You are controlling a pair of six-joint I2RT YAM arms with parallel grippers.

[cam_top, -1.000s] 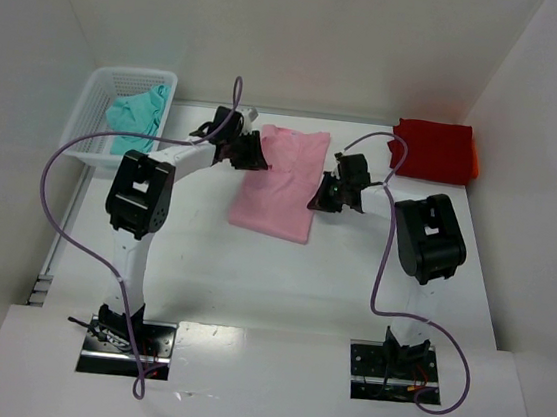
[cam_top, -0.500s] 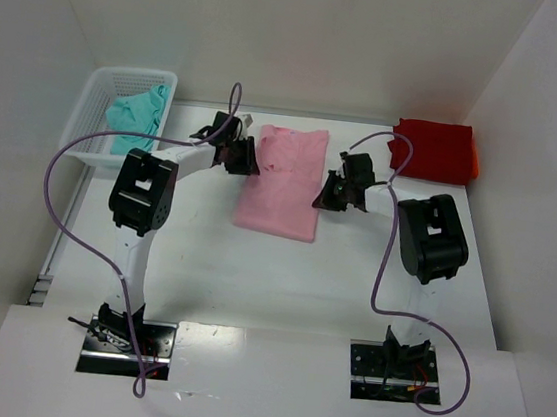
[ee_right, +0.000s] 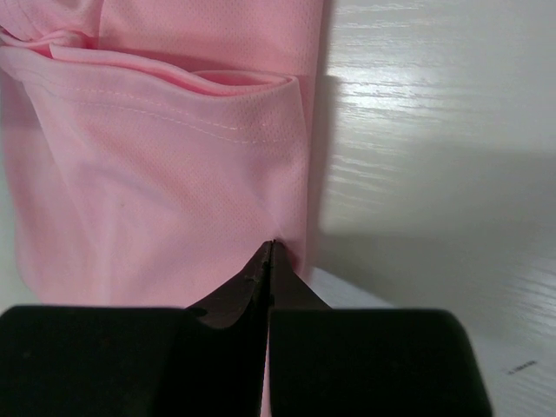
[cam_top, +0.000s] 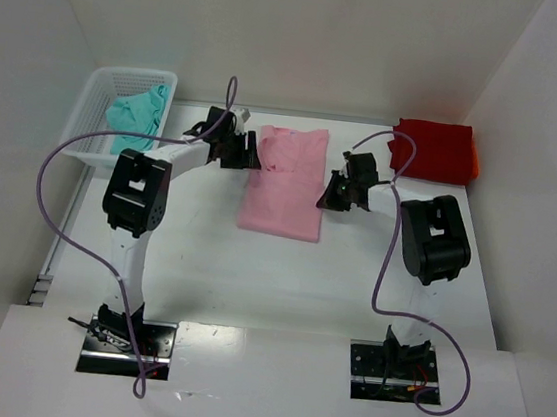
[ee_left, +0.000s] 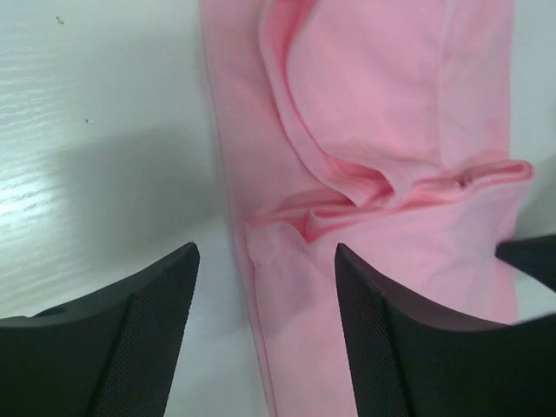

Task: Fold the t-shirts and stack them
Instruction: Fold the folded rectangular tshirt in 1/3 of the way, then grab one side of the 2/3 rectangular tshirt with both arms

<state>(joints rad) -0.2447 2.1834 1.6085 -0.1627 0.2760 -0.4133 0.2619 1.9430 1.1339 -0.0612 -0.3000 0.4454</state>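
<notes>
The light pink t-shirt (cam_top: 283,184) lies folded into a long strip mid-table. My left gripper (cam_top: 248,153) hangs open over its far left edge; in the left wrist view the gripper (ee_left: 265,252) straddles that edge of the pink cloth (ee_left: 391,130) without holding it. My right gripper (cam_top: 328,199) is at the strip's right edge. In the right wrist view this gripper (ee_right: 271,248) is shut, pinching the hem of the pink cloth (ee_right: 156,174). A bright red t-shirt (cam_top: 434,151) lies folded at the back right. The teal t-shirt (cam_top: 136,114) sits crumpled in the basket.
The white mesh basket (cam_top: 100,82) stands at the back left against the wall. White walls close in the table on the left, back and right. Purple cables loop from both arms over the table.
My left gripper has opened and let go of the pink shirt's left edge. The right gripper moved slightly right and back, and the pink shirt shifted right with it.
</notes>
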